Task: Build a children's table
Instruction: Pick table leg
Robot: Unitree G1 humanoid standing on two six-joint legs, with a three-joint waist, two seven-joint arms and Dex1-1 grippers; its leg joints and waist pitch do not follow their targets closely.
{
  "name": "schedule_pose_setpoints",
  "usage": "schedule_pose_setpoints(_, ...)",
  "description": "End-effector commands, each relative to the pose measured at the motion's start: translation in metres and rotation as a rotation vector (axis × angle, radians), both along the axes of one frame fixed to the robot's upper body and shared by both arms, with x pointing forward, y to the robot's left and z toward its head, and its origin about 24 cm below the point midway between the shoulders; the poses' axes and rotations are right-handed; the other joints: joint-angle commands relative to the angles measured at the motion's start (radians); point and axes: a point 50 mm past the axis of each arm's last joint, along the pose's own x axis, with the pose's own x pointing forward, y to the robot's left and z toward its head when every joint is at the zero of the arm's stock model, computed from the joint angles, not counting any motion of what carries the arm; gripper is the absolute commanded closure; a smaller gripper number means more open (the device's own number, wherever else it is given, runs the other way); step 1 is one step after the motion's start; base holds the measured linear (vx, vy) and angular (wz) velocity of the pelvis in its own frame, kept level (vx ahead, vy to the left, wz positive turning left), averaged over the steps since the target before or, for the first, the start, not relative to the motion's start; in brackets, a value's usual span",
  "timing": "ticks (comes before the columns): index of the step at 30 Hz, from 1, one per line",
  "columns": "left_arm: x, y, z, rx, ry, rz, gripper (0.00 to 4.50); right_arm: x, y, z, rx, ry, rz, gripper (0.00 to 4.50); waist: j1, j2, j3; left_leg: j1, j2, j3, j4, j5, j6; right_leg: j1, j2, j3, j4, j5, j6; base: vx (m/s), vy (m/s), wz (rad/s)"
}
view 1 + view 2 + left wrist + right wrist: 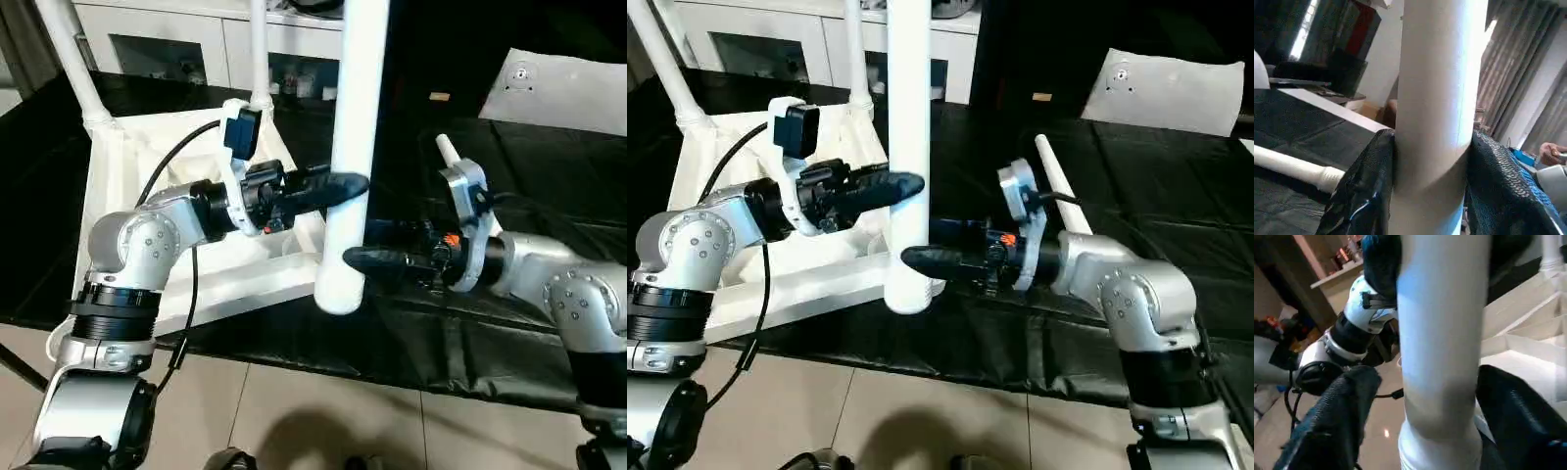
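Left eye view: upturned white table top (147, 211) lying on the black desk (549, 176) at the left, ribbed underside up, two legs (71, 54) standing in its far corner sockets; a third, thick white leg (351, 147) upright at the near right corner of the top, its lower end at the near desk edge; left gripper (338, 186) reaching in from the left, clamped on that leg partway up; left wrist view: both black fingers (1364, 196) pressed against the sides of the leg (1437, 112); right gripper (367, 259) coming from the right, lower on the same leg; right wrist view: fingers (1334, 416) spread wide to either side of the leg, gaps visible, not gripping; fourth leg (1058, 181) lying flat on the desk, farther right, behind the right arm; white sheet (563, 88) at the far right of the desk.
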Motion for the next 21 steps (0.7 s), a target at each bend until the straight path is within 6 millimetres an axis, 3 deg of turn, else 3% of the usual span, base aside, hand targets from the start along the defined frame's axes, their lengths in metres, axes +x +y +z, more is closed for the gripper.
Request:
schedule_pose_setpoints(1, 0.000, -0.005, 0.007, 0.014, -0.039, -0.032, 2.60, 0.004, 0.002, 0.001, -0.021, -0.020, -0.010, 1.28, 0.004, -0.012, -0.082, 0.015, 0.021, 0.001, -0.068, -0.185, 0.001, 0.057, -0.055, 0.037, -0.073, -0.381, -0.144, 0.000, 0.000, 0.00)
schedule_pose_setpoints(8, -0.002, -0.009, 0.006, 0.022, -0.048, -0.066, 2.60, 0.005, 0.005, -0.002, -0.051, -0.034, 0.007, 1.54, 0.004, -0.014, -0.081, 0.014, 0.020, 0.002, -0.068, -0.192, 0.000, 0.058, -0.055, 0.038, -0.076, -0.388, -0.141, 0.000, 0.000, 0.00)
schedule_pose_setpoints(21, -0.006, -0.015, 0.004, 0.035, -0.058, -0.125, 2.60, 0.000, 0.012, -0.005, -0.051, -0.031, 0.073, 1.54, 0.005, -0.014, -0.083, 0.015, 0.022, 0.001, -0.068, -0.188, 0.003, 0.059, -0.055, 0.038, -0.073, -0.374, -0.146, 0.000, 0.000, 0.00)
